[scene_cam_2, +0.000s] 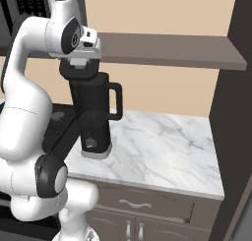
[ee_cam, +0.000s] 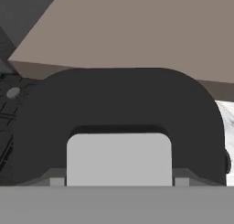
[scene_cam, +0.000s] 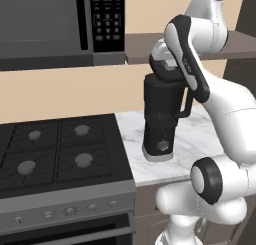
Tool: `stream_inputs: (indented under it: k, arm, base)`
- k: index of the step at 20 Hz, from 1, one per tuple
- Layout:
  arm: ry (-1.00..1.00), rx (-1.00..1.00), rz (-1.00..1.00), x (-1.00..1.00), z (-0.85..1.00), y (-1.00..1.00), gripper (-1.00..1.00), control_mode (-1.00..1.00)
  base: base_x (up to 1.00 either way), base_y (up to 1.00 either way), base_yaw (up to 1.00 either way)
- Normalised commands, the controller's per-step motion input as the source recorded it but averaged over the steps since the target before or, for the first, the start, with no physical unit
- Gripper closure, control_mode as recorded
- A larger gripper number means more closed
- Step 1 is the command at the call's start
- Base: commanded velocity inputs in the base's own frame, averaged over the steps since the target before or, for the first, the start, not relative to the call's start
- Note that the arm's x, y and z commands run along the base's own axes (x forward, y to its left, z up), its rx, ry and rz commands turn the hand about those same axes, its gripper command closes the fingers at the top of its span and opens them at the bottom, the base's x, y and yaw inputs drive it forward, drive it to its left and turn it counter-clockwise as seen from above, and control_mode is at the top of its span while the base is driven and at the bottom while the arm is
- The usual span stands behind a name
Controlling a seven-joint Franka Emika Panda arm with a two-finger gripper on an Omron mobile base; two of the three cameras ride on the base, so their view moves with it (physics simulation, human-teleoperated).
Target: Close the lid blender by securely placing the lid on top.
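Note:
The blender (scene_cam: 160, 120) (scene_cam_2: 93, 118), a tall black jar with a looped side handle on a narrower base, stands on the marble counter (scene_cam_2: 162, 146) beside the stove. The lid (scene_cam_2: 78, 72) (ee_cam: 119, 99), a flat round black cap, is held off-centre just above the jar's top. My gripper (scene_cam_2: 79, 64) (scene_cam: 167, 73) points straight down onto it, shut on the lid. In the hand view the lid is very close, with a light grey block at its near edge. The fingertips are hidden against the lid.
A black stove (scene_cam: 55, 149) lies left of the blender, with a microwave (scene_cam: 50, 24) above it. A brown shelf (scene_cam_2: 172, 50) runs along the wall just behind the hand. A dark cabinet side (scene_cam_2: 238, 136) bounds the counter on the right.

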Motion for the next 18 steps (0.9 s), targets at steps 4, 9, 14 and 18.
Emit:
stream_inputs:
  k: [4,9,14,18]
  arm:
    - [0.07,0.00,0.00,0.52,-0.27,0.12,1.00,-1.00]
    - [0.01,0.00,0.00,0.42,-0.39,0.00,1.00,-1.00]
    - [0.01,0.00,0.00,0.36,-0.26,-0.03,1.00,-1.00]
    - [0.06,0.00,-0.04,0.01,-0.09,-0.14,1.00,-1.00]
  base:
    - [0.00,0.00,0.00]
    - [0.00,0.00,0.00]
    - [0.00,0.00,0.00]
    - [0.00,0.00,0.00]
